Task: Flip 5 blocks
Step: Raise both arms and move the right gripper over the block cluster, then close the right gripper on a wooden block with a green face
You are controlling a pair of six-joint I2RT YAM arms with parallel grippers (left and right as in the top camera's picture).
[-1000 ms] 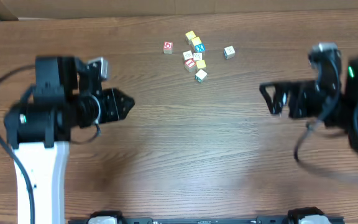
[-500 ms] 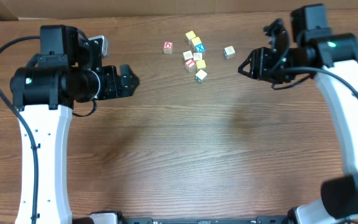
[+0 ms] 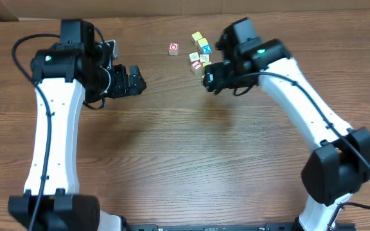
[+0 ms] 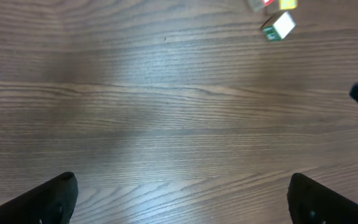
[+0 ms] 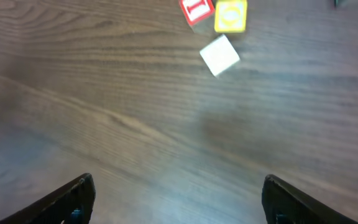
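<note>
From above, you have the blocks (image 3: 201, 54) bunched near the middle of the desk's (image 3: 185, 160) far edge, with a red-faced block (image 3: 173, 49) a little apart on the left. Your right claw (image 3: 209, 76) hangs over the near end of the bunch. Your left claw (image 3: 135, 78) is well to the left, over bare wood.

In your left wrist view, the left claw's jaws stand wide apart with only wood between them. A green-sided block (image 4: 277, 27) lies far ahead on the right.

In your right wrist view, that claw also gapes, clamped on nothing. A pale block (image 5: 219, 55) lies ahead, and a red-lettered block (image 5: 196, 9) and a yellow block (image 5: 230, 15) sit just beside each other beyond it.
</note>
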